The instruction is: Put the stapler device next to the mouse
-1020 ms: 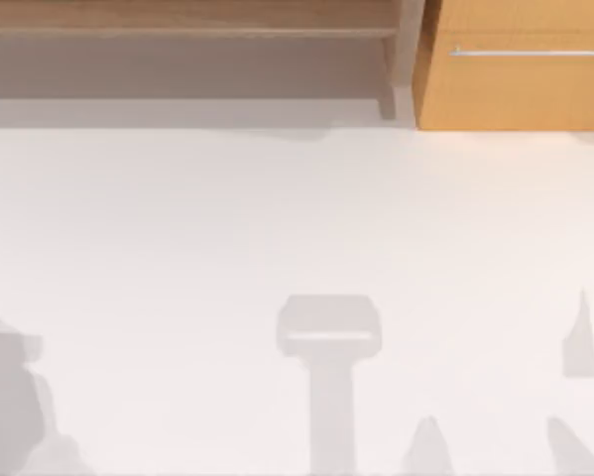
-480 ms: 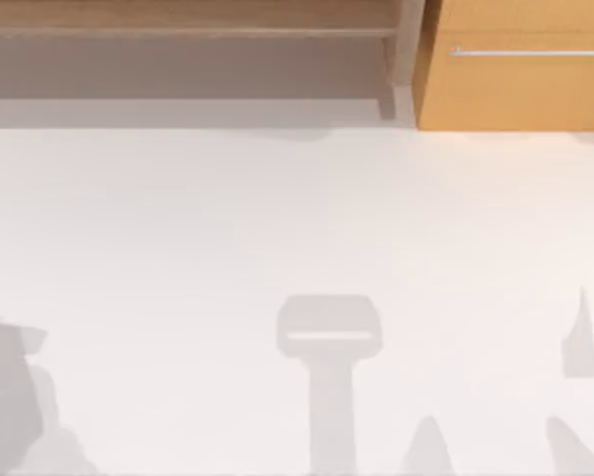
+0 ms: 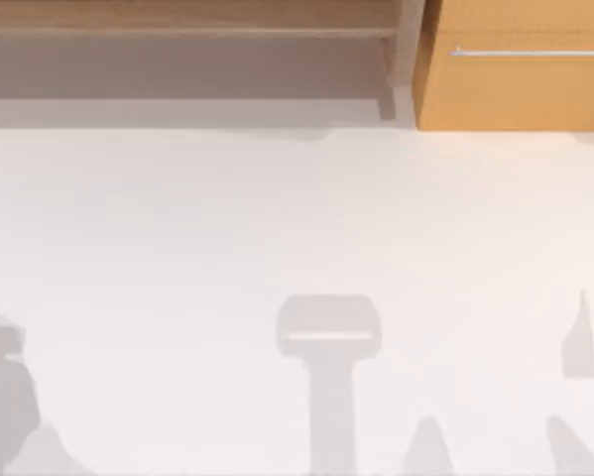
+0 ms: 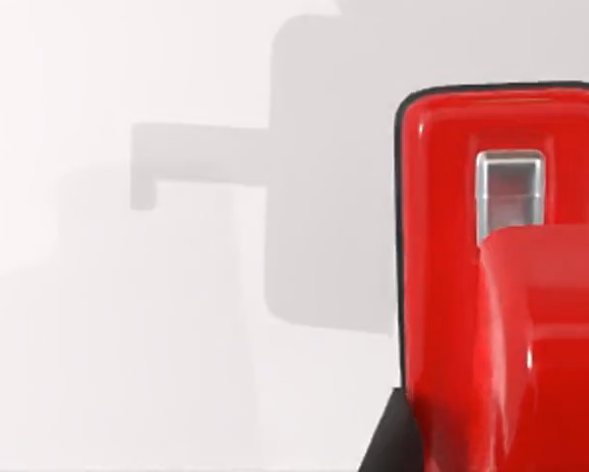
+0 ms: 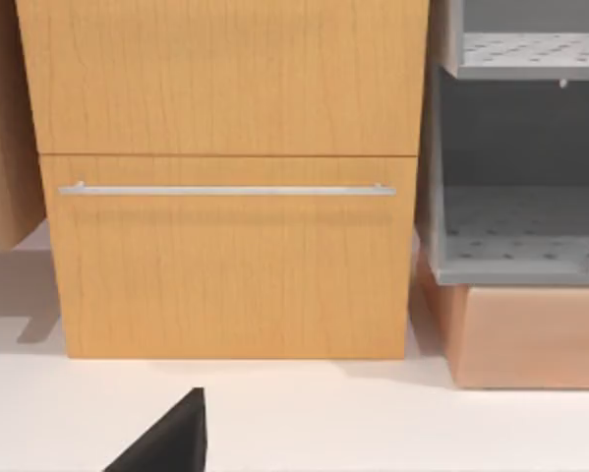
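White floor (image 3: 297,228) stretches before a wooden cabinet (image 3: 515,79). Red stapler device (image 4: 500,285) is held up in the left tool; placing remains.

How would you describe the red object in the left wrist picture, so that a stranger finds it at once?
Start from the white floor in the left wrist view. Above it, held in the left gripper, is the stapler device, glossy red with a dark edge. Its small silver metal part sets it apart from the plain surface around it.
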Available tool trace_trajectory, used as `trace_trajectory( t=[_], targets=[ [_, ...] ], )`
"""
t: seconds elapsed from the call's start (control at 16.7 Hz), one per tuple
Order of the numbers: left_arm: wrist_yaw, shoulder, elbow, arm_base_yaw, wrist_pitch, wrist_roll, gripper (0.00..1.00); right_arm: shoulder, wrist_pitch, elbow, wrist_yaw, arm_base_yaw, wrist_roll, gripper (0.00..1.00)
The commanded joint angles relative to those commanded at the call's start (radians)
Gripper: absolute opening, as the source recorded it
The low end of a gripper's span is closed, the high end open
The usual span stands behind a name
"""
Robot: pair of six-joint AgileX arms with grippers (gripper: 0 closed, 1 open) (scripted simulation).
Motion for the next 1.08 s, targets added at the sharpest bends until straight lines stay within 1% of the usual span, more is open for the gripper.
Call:
trace_trajectory(
  t=[0.54, 1.08],
  targets=[
    [-0.015, 0.042, -0.03, 0.018, -0.02, -0.022, 0.0, 0.0, 0.0, 0.0, 0.0, 0.0, 0.0, 1.0],
    [-0.015, 0.042, -0.03, 0.018, -0.02, -0.022, 0.68, 0.0, 0.0, 0.0, 0.0, 0.0, 0.0, 1.0]
  ],
)
